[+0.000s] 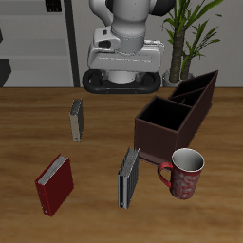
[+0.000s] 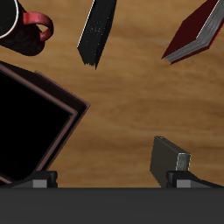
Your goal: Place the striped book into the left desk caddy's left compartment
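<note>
The striped book (image 1: 128,177), thin and grey-blue, lies on the table near its front edge, between the red book and the mug; it also shows in the wrist view (image 2: 96,31). The left desk caddy (image 1: 176,114) is a dark maroon-brown open box with dividers, standing farther back beside the mug; one dark compartment shows in the wrist view (image 2: 31,118). My gripper (image 1: 119,59) hangs high above the table's back, far from the book. In the wrist view the gripper (image 2: 112,179) has its jaws wide apart, with nothing between them.
A red book (image 1: 54,183) lies near the front edge. A smaller grey-olive book (image 1: 76,121) lies farther back, below my gripper in the wrist view (image 2: 166,157). A red patterned mug (image 1: 185,173) stands in front of the caddy. A plant (image 1: 195,28) stands behind.
</note>
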{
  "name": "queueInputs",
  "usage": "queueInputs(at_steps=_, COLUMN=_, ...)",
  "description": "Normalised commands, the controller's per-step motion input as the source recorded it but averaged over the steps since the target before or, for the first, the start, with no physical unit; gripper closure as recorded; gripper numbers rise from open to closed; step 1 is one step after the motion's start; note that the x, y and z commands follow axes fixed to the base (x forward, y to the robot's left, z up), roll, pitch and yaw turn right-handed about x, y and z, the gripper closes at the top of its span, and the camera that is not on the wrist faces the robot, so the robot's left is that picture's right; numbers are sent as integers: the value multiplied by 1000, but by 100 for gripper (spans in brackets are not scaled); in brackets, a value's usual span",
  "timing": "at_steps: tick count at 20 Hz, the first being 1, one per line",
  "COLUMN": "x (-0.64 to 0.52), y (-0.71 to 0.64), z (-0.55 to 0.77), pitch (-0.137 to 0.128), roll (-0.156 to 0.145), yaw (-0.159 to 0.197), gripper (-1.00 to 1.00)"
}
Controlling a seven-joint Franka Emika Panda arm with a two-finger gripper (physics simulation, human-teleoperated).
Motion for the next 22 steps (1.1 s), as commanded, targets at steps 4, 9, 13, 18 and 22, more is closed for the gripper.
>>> queueInputs(at_steps=4, x=267, y=95, z=8, pitch=-14, roll=-7, yaw=7, gripper=-100)
queueInputs(at_steps=9, x=559, y=186, z=-30, pitch=-8, roll=21, yaw=-8, gripper=-100)
queueInputs(at_steps=13, x=488, y=92, z=67, pitch=-36, roll=45, yaw=52, gripper=-100)
queueInputs(at_steps=18, x=351, y=-102, z=48, pitch=-80, roll=-22, yaw=-9, gripper=-100)
queueInputs(at_steps=22, x=397, y=-116, z=-217, pitch=-17, roll=-42, yaw=-55, gripper=-100)
